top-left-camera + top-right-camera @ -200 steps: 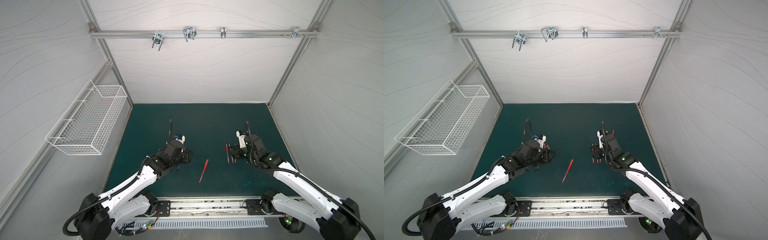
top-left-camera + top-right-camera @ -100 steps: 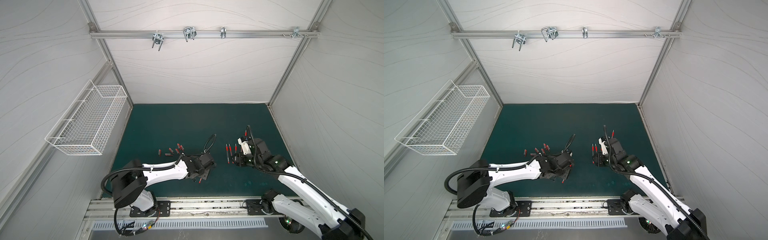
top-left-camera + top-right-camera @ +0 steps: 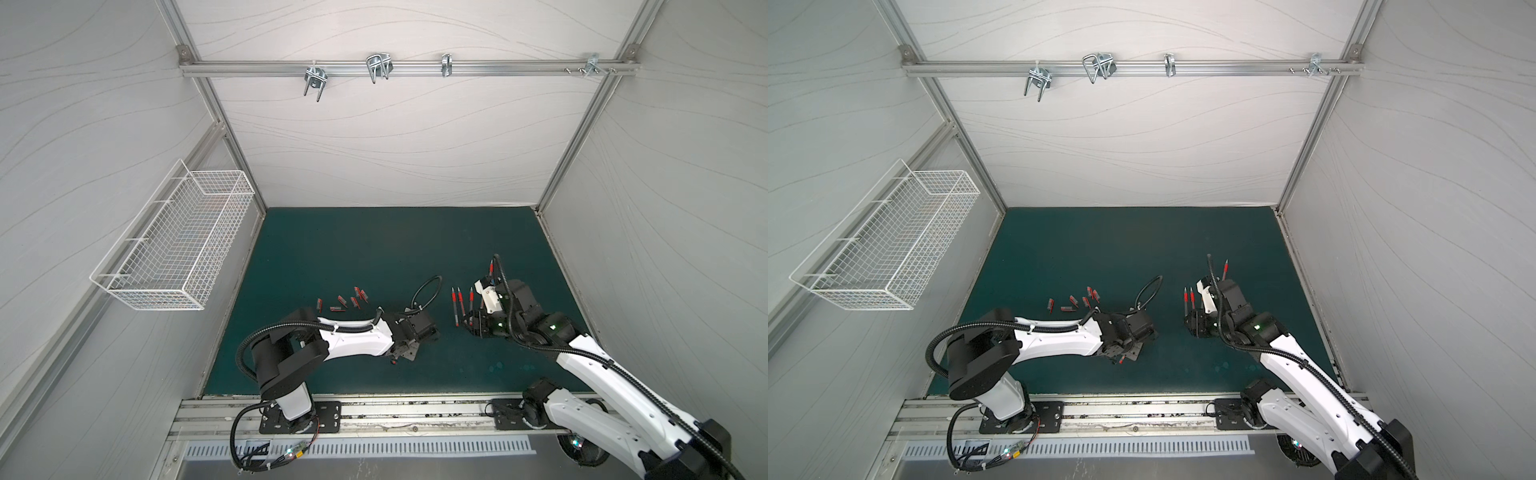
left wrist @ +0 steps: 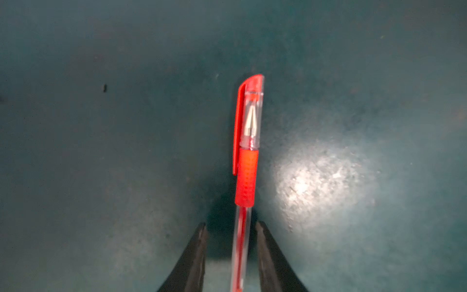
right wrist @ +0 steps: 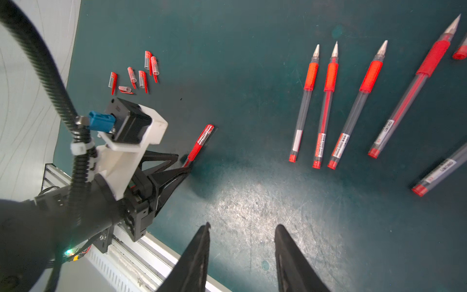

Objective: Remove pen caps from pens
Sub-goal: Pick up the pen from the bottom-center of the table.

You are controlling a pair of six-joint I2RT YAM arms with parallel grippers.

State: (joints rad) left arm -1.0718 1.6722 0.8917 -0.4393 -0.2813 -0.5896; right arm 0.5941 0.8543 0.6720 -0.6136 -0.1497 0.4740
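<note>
One pen (image 4: 242, 242) lies flat on the green mat with its red pen cap (image 4: 249, 111) on. My left gripper (image 4: 231, 225) straddles its clear barrel behind the red grip, jaws open, a gap showing on each side. In the right wrist view the same pen (image 5: 199, 145) sticks out past the left gripper's fingers (image 5: 177, 174). My right gripper (image 5: 242, 227) hovers open and empty over bare mat. Several loose pen caps (image 3: 345, 301) lie in a cluster at mid left. Several uncapped pens (image 5: 326, 106) lie side by side near the right arm.
The mat (image 3: 374, 249) has white walls on three sides. A white wire basket (image 3: 178, 245) hangs on the left wall. A metal rail (image 3: 374, 411) with both arm bases runs along the front edge. The left arm's cable loop (image 3: 428, 291) arches between the grippers.
My left arm has swung from the mid left to the centre and lowered over the lone capped pen, uncovering the loose caps; its jaws have narrowed. The right gripper drew back slightly toward the front.
</note>
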